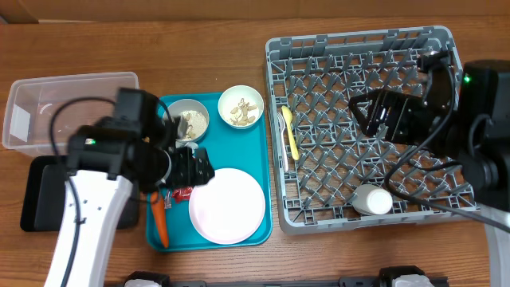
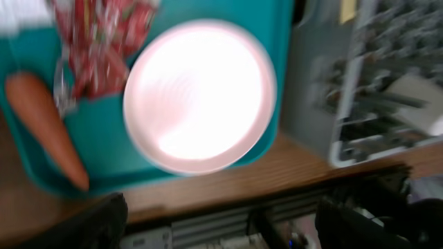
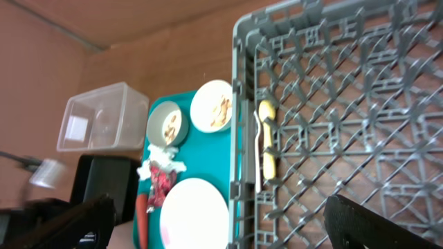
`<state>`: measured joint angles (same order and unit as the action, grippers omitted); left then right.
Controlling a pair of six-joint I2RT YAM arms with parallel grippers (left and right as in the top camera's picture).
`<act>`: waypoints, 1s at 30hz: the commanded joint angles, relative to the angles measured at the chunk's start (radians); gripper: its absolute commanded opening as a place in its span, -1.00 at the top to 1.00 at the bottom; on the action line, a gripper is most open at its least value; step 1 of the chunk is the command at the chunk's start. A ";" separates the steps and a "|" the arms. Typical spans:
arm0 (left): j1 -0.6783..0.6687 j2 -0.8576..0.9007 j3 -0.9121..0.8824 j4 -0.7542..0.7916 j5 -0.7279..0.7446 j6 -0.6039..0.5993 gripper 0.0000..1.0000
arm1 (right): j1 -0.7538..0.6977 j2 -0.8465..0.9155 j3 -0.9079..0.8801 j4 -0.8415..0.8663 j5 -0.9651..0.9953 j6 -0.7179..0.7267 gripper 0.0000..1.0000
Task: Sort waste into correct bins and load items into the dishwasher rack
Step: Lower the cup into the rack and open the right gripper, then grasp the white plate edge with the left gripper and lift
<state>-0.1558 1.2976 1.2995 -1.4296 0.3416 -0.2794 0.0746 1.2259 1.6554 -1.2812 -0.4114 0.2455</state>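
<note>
Pinkish-white plate (image 2: pixel 201 97) lies just ahead of the left claw (image 2: pixel 225 211), fingers spread wide.

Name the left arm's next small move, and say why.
Probably ease the left hand down over the red wrapper and pinch it. The hand looks open and empty above the teal tray. The wrapper lies loose close by, beside the carrot and the plate, so it seems the nearest piece of waste to take.
</note>
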 commanded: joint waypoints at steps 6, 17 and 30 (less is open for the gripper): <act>-0.021 -0.002 -0.381 0.140 -0.132 -0.268 -0.44 | 0.005 0.034 0.014 -0.037 -0.059 -0.010 -0.90; -0.021 -0.002 -0.698 0.517 -0.166 -0.361 -0.04 | 0.005 0.034 0.014 -0.038 -0.061 -0.010 -0.89; -0.021 -0.002 -0.742 0.661 -0.122 -0.394 0.92 | 0.005 0.034 0.014 -0.044 -0.061 -0.011 -0.81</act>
<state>-0.1772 1.3014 0.5617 -0.7650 0.1967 -0.6601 0.0746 1.2644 1.6554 -1.3281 -0.4671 0.2420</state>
